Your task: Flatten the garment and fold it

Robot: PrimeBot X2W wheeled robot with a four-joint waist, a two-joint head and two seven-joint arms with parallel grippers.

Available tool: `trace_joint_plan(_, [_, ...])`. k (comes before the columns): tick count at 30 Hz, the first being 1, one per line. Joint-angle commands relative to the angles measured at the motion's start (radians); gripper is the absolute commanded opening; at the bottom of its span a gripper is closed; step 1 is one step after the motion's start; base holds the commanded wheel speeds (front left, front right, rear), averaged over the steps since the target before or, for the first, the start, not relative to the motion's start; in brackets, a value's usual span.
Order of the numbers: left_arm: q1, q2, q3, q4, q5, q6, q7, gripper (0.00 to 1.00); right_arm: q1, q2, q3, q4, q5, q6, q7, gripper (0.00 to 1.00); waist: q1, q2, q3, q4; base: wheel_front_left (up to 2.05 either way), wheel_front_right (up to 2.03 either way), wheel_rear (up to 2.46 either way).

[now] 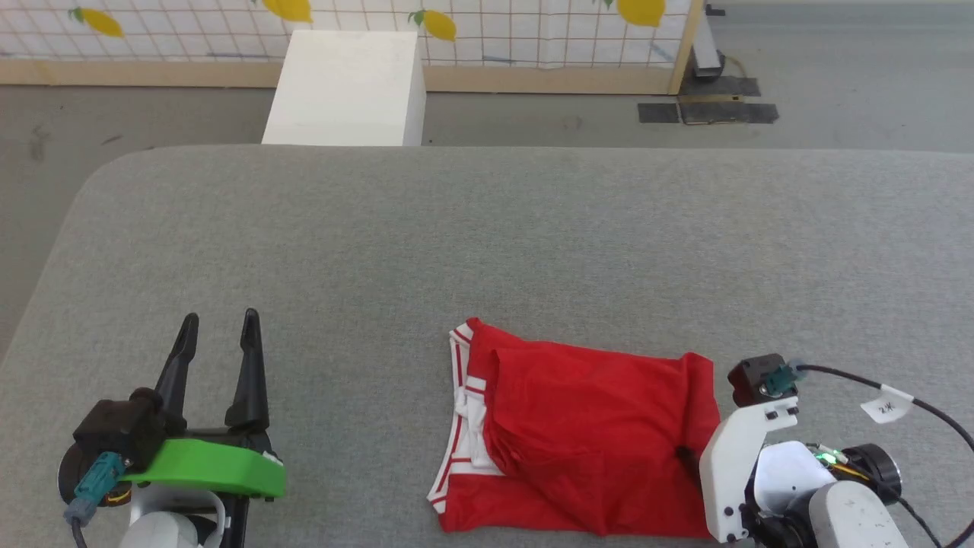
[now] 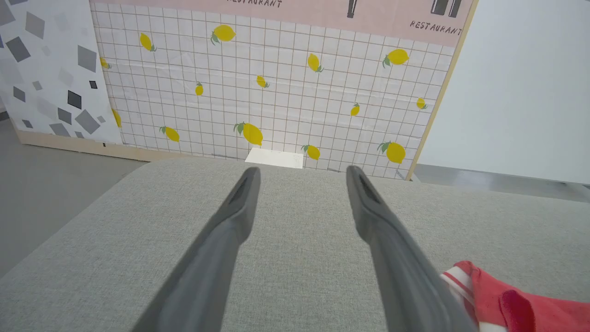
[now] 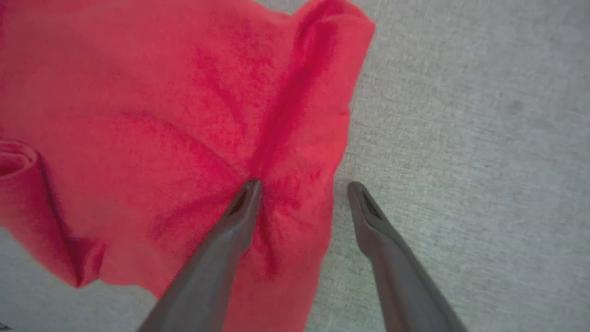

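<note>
One broad table (image 1: 456,228) covered in grey woven cloth, with rounded far corners, takes up most of the head view. Beyond its far edge a white box (image 1: 346,87) stands on the grey floor (image 1: 837,76), against a wall panel (image 2: 286,92) printed with a fine grid and yellow lemons. A pink strip (image 2: 433,27) along the top of that panel carries the word RESTAURANT, and a pale panel with scattered grey squares (image 2: 46,69) stands beside it. Dark flat patches (image 1: 708,112) lie on the floor near the lemon panel's wooden end post.

The garment (image 1: 593,434) lies at the near edge of the table, right of the middle. It is folded into a rough rectangle, red side up, with no lettering showing. At its left end red-and-white striped trim peeks out from under the red layer. The top layer is wrinkled, with a soft ridge near its right side and a loose fold toward the left.

The left gripper (image 1: 221,313) is over bare cloth, well apart from the garment, its fingers spread wide with nothing between them. The right gripper (image 3: 303,184) is at the garment's right edge, fingers also spread wide: one tip presses into the red fabric, where creases fan out, and the other is on the bare table just beside the edge.
</note>
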Motion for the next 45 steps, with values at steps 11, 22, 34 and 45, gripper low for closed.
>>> trace_joint_plan(11, [-0.009, -0.005, 0.007, 0.007, 0.01, -0.005, -0.005, 1.0, -0.047, 0.002, 0.05, 0.118, -0.004, -0.002, -0.017, 0.0, 0.0, 0.0, 0.006, 0.013, 0.0, 0.0, 0.0])
trace_joint_plan(22, [0.023, -0.018, 0.069, -0.06, -0.005, 0.012, -0.005, 1.0, -0.244, -0.251, 0.368, -0.039, 0.12, -0.002, 0.074, 0.0, 0.0, 0.0, 0.035, -0.225, 0.0, 0.0, 0.0])
trace_joint_plan(34, [-0.008, 0.014, 0.097, -0.109, 0.012, 0.018, -0.001, 1.0, -0.484, -0.43, 0.33, -0.016, 0.214, -0.002, 0.074, 0.0, 0.0, 0.0, 0.157, -0.466, 0.0, 0.0, 0.0])
trace_joint_plan(45, [-0.051, 0.114, 0.144, -0.232, 0.023, 0.027, 0.084, 1.0, -0.539, -0.517, 0.066, 0.081, 0.112, -0.002, -0.014, 0.0, 0.0, 0.0, 0.379, -0.439, 0.0, 0.0, 0.0])
